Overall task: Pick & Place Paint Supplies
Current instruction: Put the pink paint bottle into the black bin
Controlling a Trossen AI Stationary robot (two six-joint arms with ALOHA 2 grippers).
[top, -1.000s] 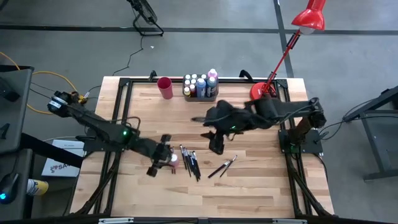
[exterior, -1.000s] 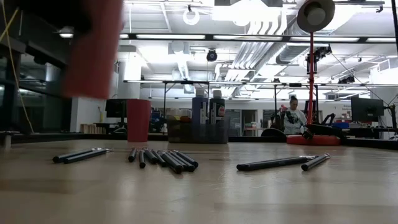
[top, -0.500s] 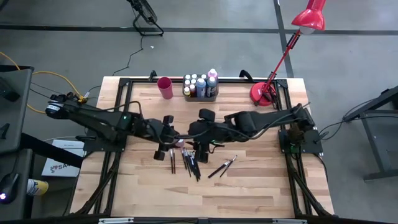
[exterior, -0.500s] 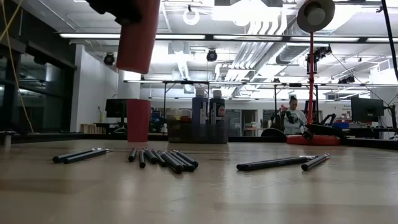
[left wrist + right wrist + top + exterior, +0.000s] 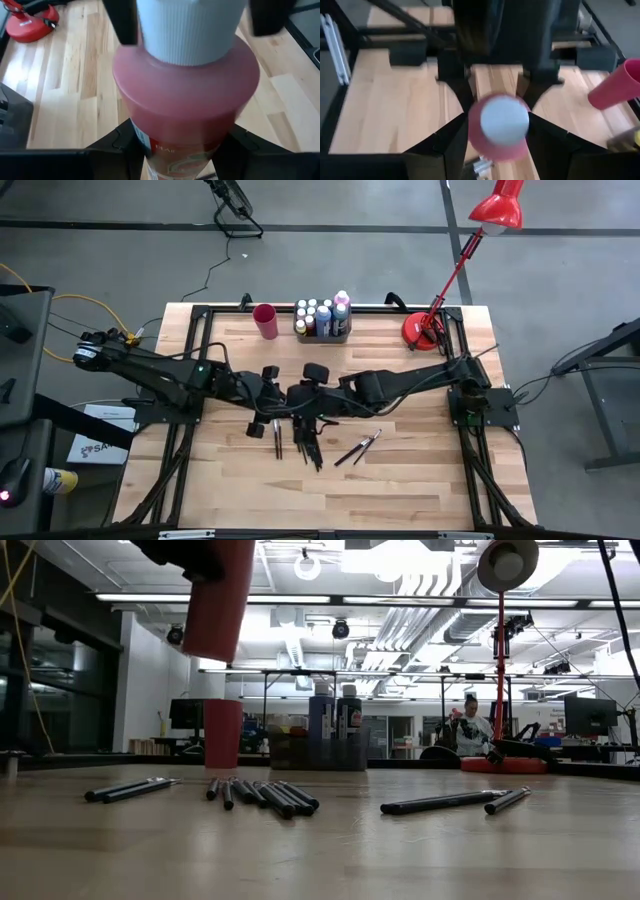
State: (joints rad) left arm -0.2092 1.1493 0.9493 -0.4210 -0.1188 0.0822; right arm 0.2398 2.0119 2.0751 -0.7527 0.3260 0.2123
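Nearest the front of the table (image 5: 430, 480) lie the paintbrushes (image 5: 305, 438), a loose fan of dark handles, with two more brushes (image 5: 358, 447) just off to their right. None is touched yet.

Above and just behind them, over the middle of the table, the two arms now meet. The left gripper (image 5: 182, 145) holds the pink bottle (image 5: 185, 100) clear of the wood, its fingers (image 5: 120, 145) pressed against the body on both sides. A second ago it carried the bottle low at the front left while the right arm hung only a little to the right. Since then the left has lifted the bottle inward, and the right has swung across to it. The right gripper (image 5: 497, 145) now stands astride the bottle's pale-capped end, jaws part open, with fingers (image 5: 450, 145) flanking it (a true clamp does not show, so I take the left as the only hold).

To my eye this is a handover about to be made: the right must close before the left lets go.

At the far edge wait the red cup (image 5: 265, 320) and, beside it, the grey tray (image 5: 320, 337) with its standing bottles (image 5: 320, 313), the likely home for this one.
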